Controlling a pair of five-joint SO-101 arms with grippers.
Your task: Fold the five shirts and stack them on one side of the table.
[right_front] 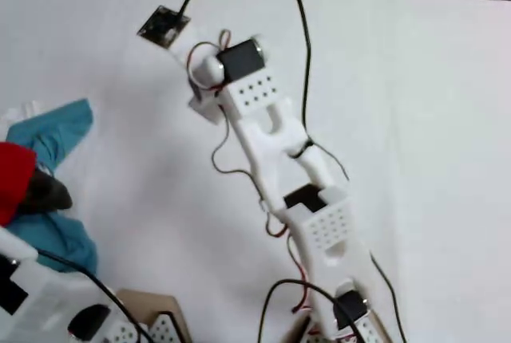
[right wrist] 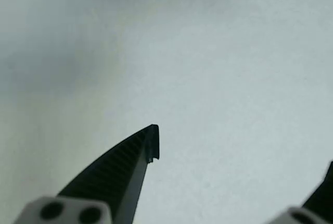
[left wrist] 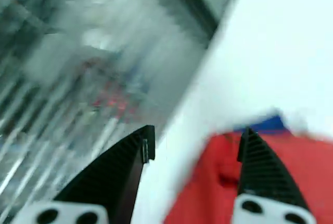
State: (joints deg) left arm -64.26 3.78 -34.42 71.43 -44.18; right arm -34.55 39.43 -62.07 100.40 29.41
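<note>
A teal shirt (right_front: 57, 134) lies crumpled at the table's left edge. On it sits a red shirt (right_front: 11, 177), with a dark finger (right_front: 48, 193) of the left arm beside it. In the left wrist view my left gripper (left wrist: 197, 143) is open; the red shirt (left wrist: 208, 182) lies under and between its fingertips, with a blue strip (left wrist: 266, 123) and white cloth beyond. My right gripper (right wrist: 242, 148) is open wide over the bare white table (right wrist: 218, 52), holding nothing. The right arm (right_front: 267, 139) stretches from the near edge diagonally toward the far left.
The white table (right_front: 415, 104) is bare to the right of the arm and along the far side. Black cables (right_front: 303, 56) trail over the right arm. The left arm's base (right_front: 48, 307) stands at the near left corner. The table's edge runs close to the left gripper.
</note>
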